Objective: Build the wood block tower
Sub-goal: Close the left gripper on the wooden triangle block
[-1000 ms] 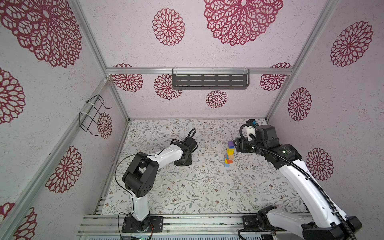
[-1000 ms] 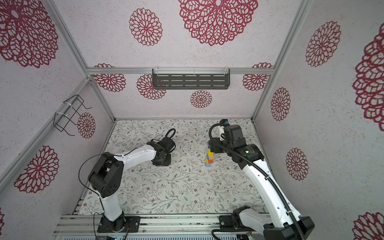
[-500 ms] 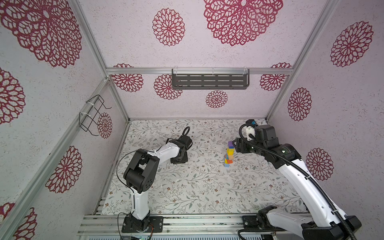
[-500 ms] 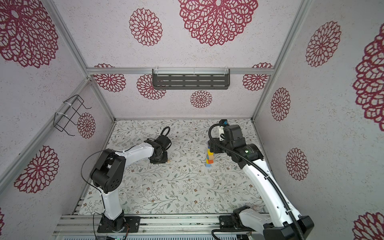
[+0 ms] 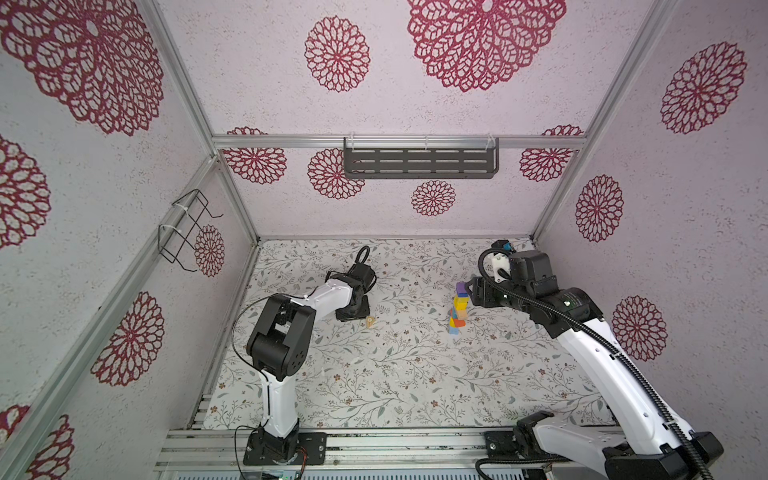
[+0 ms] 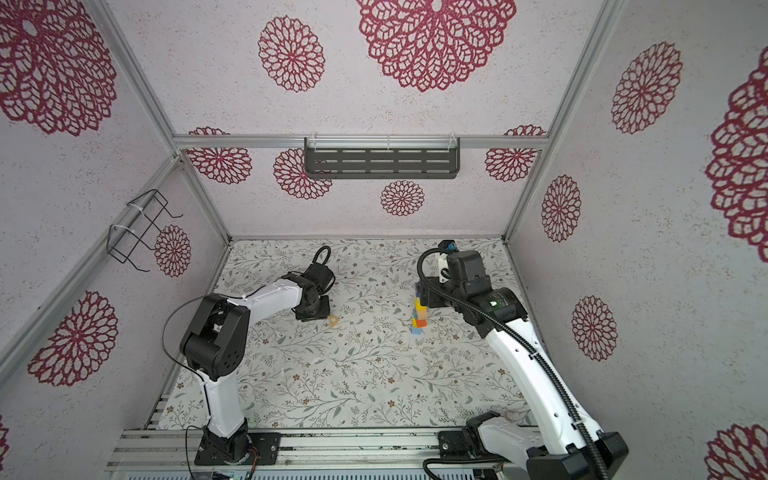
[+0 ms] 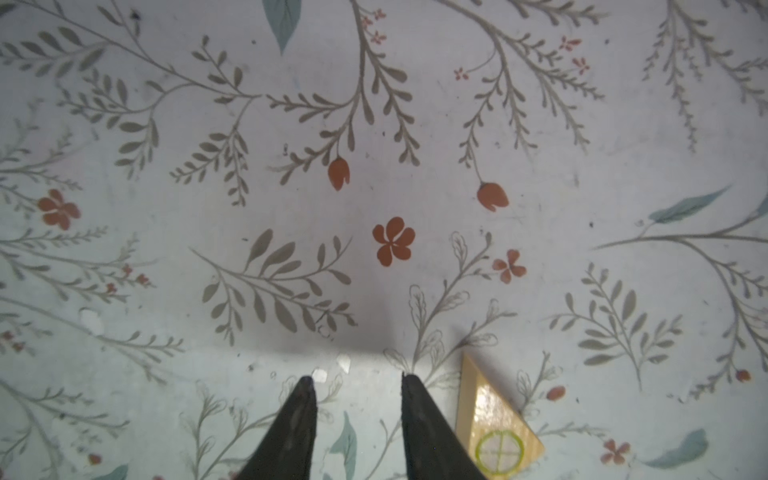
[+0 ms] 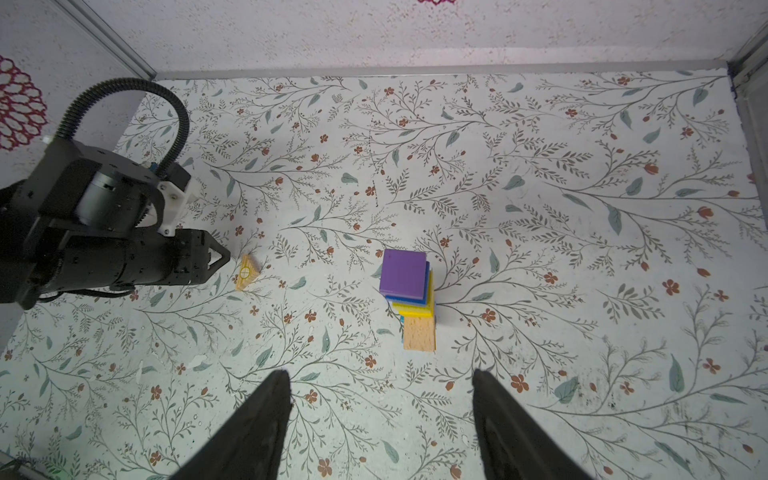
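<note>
The multicoloured wood block tower (image 5: 457,309) is stood on the floral table (image 5: 374,374), purple on top. The right gripper (image 8: 380,372) is held wide open, empty, near its top. The left gripper (image 7: 357,377) is parted slightly, empty, with a tan triangular wooden block (image 7: 494,419) just beside 1 finger, probably next up.
</note>
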`<action>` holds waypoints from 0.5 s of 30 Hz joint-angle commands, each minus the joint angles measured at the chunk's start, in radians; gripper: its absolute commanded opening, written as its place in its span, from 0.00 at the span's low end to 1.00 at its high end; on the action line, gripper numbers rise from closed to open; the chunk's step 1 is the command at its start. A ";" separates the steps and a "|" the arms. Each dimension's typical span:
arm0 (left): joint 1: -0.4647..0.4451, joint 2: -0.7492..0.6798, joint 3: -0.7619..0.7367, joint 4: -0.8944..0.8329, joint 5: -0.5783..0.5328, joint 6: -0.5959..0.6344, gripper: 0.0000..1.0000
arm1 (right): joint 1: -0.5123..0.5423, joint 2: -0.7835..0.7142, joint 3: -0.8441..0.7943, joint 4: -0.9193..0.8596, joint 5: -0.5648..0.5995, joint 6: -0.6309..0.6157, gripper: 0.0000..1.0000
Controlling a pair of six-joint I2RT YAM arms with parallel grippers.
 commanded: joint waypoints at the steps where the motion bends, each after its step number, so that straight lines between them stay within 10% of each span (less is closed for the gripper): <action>1: -0.007 -0.085 -0.021 0.031 0.039 -0.014 0.51 | -0.002 -0.065 -0.021 -0.026 0.020 0.013 0.72; 6: -0.060 -0.115 -0.014 0.034 0.060 -0.018 0.68 | -0.002 -0.106 -0.068 -0.039 0.010 0.026 0.73; 15: -0.115 -0.012 0.050 -0.007 0.072 -0.049 0.66 | -0.002 -0.210 -0.152 -0.001 0.010 0.060 0.76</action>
